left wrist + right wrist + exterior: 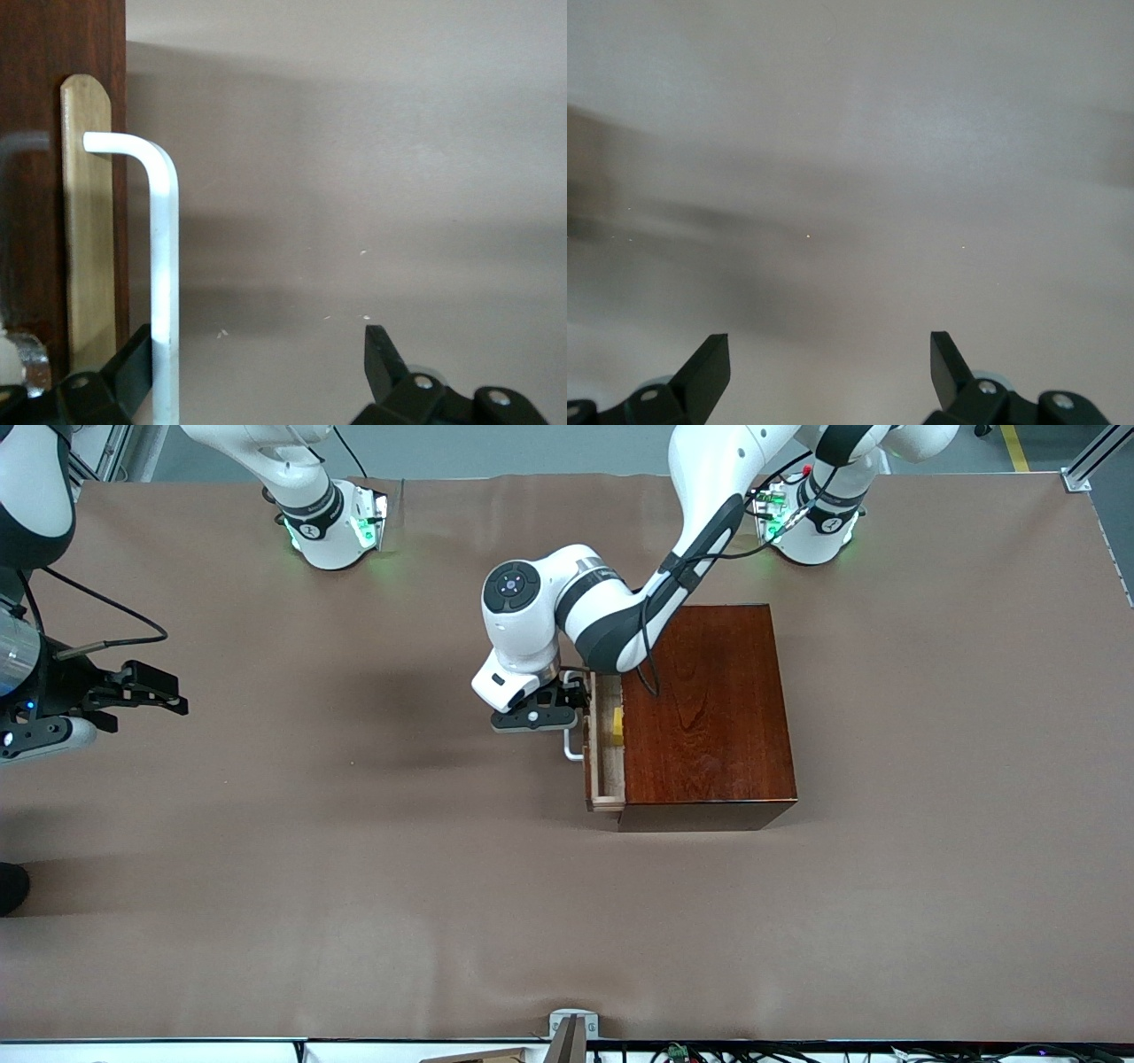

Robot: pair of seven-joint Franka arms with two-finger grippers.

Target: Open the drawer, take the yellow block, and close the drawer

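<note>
The drawer (606,779) of the dark reddish-brown wooden box (709,708) stands pulled out a short way. In it lies the small yellow block (617,724). My left gripper (571,695) is at the drawer's white bar handle (572,746), open. In the left wrist view the handle (165,266) runs between the jaws, close against one finger (133,354), in front of the tan drawer front (89,248); the gripper (261,341) is not clamped on it. My right gripper (164,691) waits open over the table at the right arm's end, and holds nothing (830,350).
The brown table cloth (354,850) spreads wide around the box. The left arm's forearm (656,602) hangs over the box's top. A small metal bracket (573,1027) sits at the table's edge nearest the front camera.
</note>
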